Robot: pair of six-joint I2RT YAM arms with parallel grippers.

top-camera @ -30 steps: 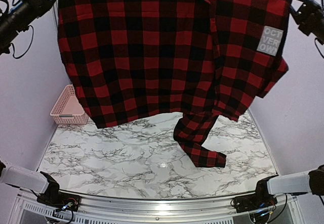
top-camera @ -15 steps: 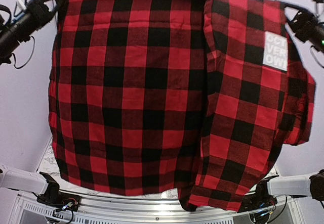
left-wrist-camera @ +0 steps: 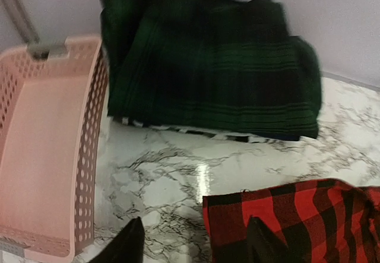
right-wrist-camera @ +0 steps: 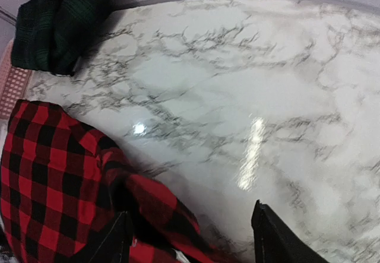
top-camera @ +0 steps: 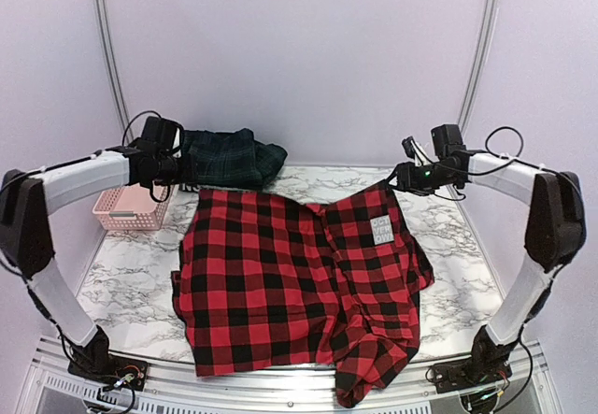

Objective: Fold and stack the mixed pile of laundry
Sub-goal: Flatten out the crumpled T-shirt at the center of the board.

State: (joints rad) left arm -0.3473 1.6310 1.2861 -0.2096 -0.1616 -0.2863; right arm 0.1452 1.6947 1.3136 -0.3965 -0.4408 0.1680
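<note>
Half a second ago the red-and-black checked shirt hung in the air, stretched between both raised grippers and filling the top view. Now it lies spread on the marble table, its white label patch facing up and 1 sleeve bunched at the near edge. Both arms have come down low over the far side of the table.

The left gripper sits at the shirt's far left corner. In its wrist view the 2 fingers stand apart, released, with the shirt's corner lying flat on the marble by the right one. The right gripper sits at the far right corner, its fingers likewise spread and let go, with the shirt's corner still up in the air at their tips.

The pink perforated basket stands at the table's far left; the left wrist view shows only its pink floor and walls. Just beside it, outside, lies the folded dark green plaid piece, on top of a dark piece with a white patterned edge.
</note>
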